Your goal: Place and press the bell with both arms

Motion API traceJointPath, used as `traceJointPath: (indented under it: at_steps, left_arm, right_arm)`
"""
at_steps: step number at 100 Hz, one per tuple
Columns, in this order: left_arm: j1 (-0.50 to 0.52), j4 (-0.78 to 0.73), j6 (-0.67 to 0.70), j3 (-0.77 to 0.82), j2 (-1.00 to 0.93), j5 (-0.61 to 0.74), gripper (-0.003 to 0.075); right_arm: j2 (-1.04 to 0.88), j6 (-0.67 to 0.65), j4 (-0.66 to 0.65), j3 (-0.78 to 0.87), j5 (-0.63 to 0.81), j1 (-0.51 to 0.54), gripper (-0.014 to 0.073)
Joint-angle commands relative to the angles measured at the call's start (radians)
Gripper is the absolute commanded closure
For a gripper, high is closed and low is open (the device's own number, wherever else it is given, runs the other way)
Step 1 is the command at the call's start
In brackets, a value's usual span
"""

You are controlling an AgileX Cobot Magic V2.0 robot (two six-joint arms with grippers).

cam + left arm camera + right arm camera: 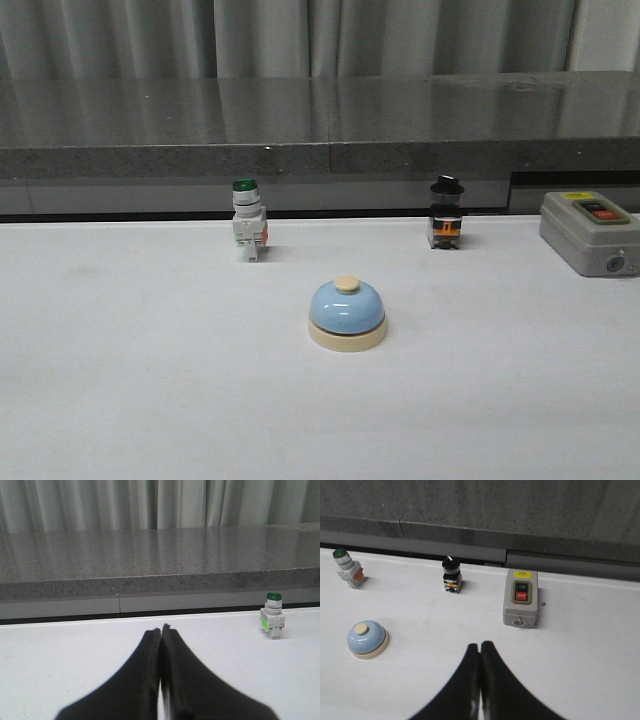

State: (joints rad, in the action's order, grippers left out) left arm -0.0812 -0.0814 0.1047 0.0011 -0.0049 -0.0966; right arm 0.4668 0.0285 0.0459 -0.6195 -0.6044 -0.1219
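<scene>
The pale-blue bell [346, 312] with a cream base and cream button stands upright on the white table, near the middle in the front view. The right wrist view also shows the bell [367, 639], well off to one side of my right gripper [480, 645], which is shut with nothing between its fingers. My left gripper [161, 628] is shut and empty too; the bell does not appear in the left wrist view. Neither arm shows in the front view.
A green-capped push-button switch [247, 222] and a black-knobbed selector switch [446, 214] stand at the back of the table. A grey on/off switch box [590, 232] sits at the back right. A dark grey ledge [320, 150] runs behind the table.
</scene>
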Motion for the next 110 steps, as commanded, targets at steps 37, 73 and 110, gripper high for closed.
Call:
traceJointPath:
  at_steps: [37,73,110]
  left_arm:
    - [0.001,0.0,0.009,0.042,-0.032,0.077,0.0741]
    - [0.001,0.0,0.009,0.042,-0.032,0.077,0.0741]
    - [0.001,0.0,0.009,0.042,-0.032,0.077,0.0741]
  right_arm:
    - [-0.131,0.002,-0.006,-0.005,0.07,0.006,0.0654]
    - [-0.131,0.003,-0.006,-0.004,0.071,0.006,0.0654]
    - [-0.3,0.002,-0.039,0.212,0.22,0.006,0.0654]
